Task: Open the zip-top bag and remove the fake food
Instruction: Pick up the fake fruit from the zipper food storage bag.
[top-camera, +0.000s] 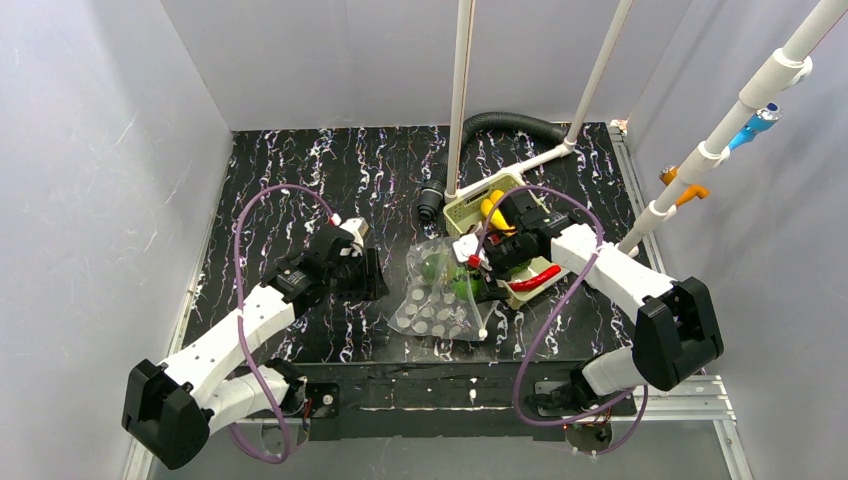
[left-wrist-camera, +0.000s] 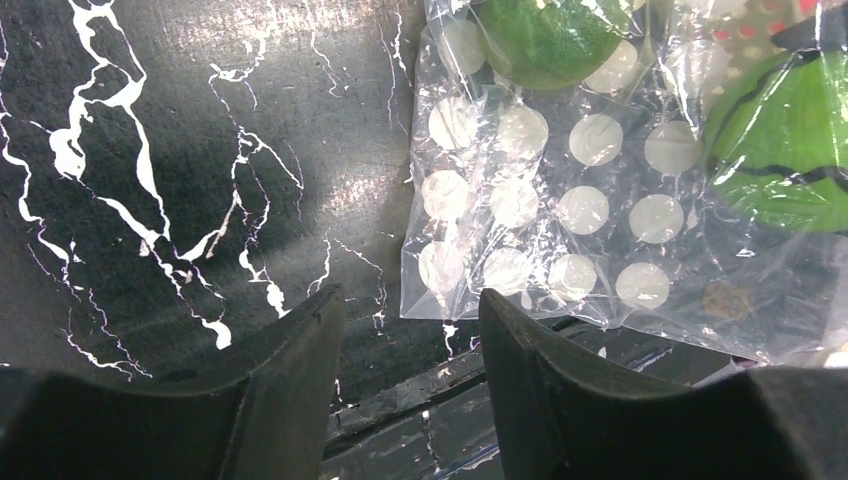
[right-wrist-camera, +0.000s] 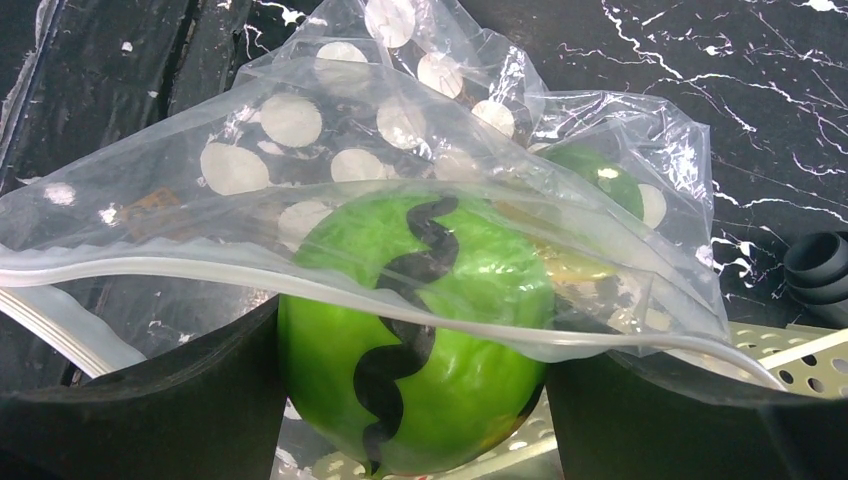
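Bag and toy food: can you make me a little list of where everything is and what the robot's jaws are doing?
bag: mouth open
striped ball: green, at the bag's mouth, half out
small green piece: inside the bag
banana: in the basket
chili: outside the bag
right jaws: closed on the striped ball
left jaws: open, empty, beside the bag's corner

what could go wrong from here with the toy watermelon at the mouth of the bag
1. The zip-top bag's upper lip drapes over the toy watermelon in the right gripper. The left gripper is open beside the bag's corner and holds nothing, so a pull may drag the whole bag along.
2. The watermelon is round and glossy, so it could slip from the fingers.
3. A smaller green piece deeper inside may shift.
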